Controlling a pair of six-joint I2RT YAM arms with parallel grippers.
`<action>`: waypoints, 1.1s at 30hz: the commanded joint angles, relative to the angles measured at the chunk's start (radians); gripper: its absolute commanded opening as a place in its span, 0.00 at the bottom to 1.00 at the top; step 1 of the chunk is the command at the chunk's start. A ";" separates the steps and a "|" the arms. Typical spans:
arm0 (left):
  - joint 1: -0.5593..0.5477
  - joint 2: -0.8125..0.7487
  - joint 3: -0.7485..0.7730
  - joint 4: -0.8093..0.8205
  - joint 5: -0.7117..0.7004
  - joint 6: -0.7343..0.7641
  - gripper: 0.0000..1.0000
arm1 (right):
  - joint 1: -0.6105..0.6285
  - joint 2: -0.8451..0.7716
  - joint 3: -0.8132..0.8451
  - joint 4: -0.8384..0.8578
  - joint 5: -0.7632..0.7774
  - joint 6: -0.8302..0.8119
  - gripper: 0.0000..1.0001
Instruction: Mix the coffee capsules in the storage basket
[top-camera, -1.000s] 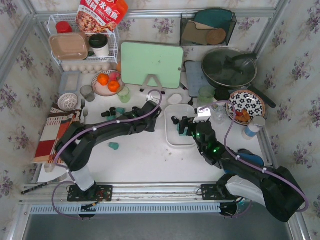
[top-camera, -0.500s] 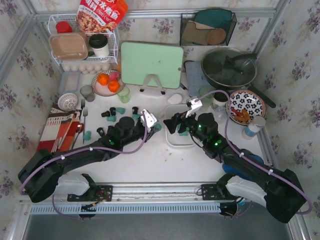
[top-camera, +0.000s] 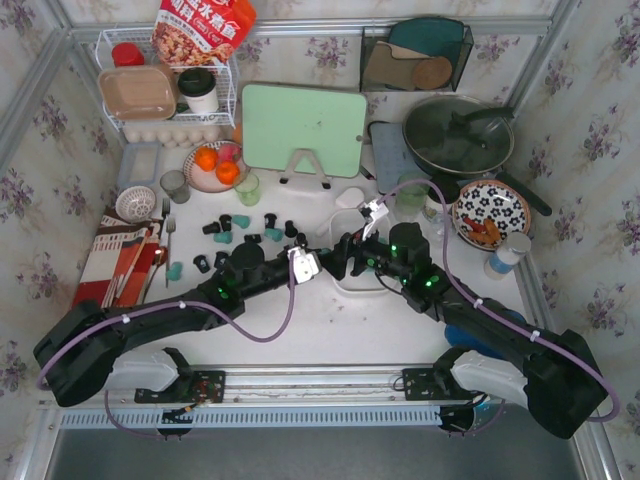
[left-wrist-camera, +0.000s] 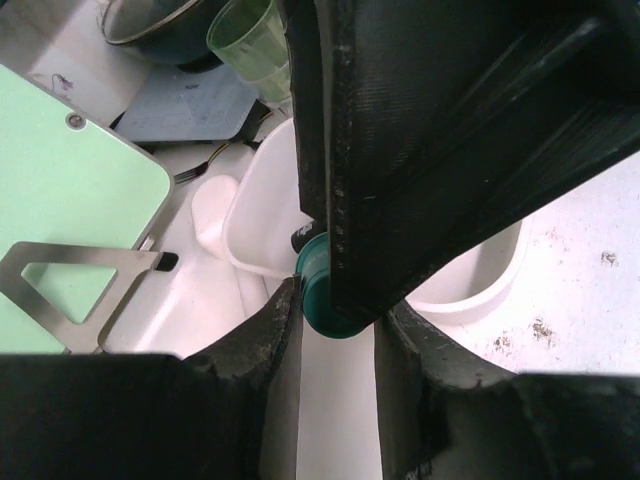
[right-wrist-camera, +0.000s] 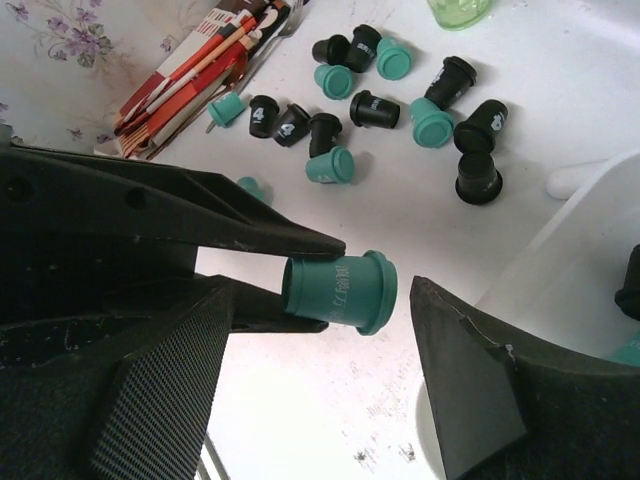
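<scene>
The left pincer (left-wrist-camera: 335, 300) is clamping a teal coffee capsule (right-wrist-camera: 338, 292) just beside the storage basket (right-wrist-camera: 570, 250), with the right pincer (right-wrist-camera: 325, 305) gaping around it. It's looking light, stiff and slick, so I'm favouring its tapered wall, under the flange.

On the white table (top-camera: 340, 325) are set scattered teal and black coffee capsules (top-camera: 245, 228), the white storage basket (left-wrist-camera: 478, 285), a propped green cutting board (top-camera: 303, 128) and a patterned plate (top-camera: 495, 200).
</scene>
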 joint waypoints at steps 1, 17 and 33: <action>-0.007 -0.019 -0.001 0.083 0.030 0.033 0.29 | 0.001 0.007 0.001 0.005 -0.038 0.004 0.77; -0.014 -0.045 -0.007 0.084 0.010 0.031 0.28 | 0.001 0.050 0.002 0.016 -0.065 0.087 0.60; -0.017 -0.026 0.016 0.010 -0.167 -0.026 0.67 | 0.001 -0.023 -0.019 0.005 0.252 0.053 0.38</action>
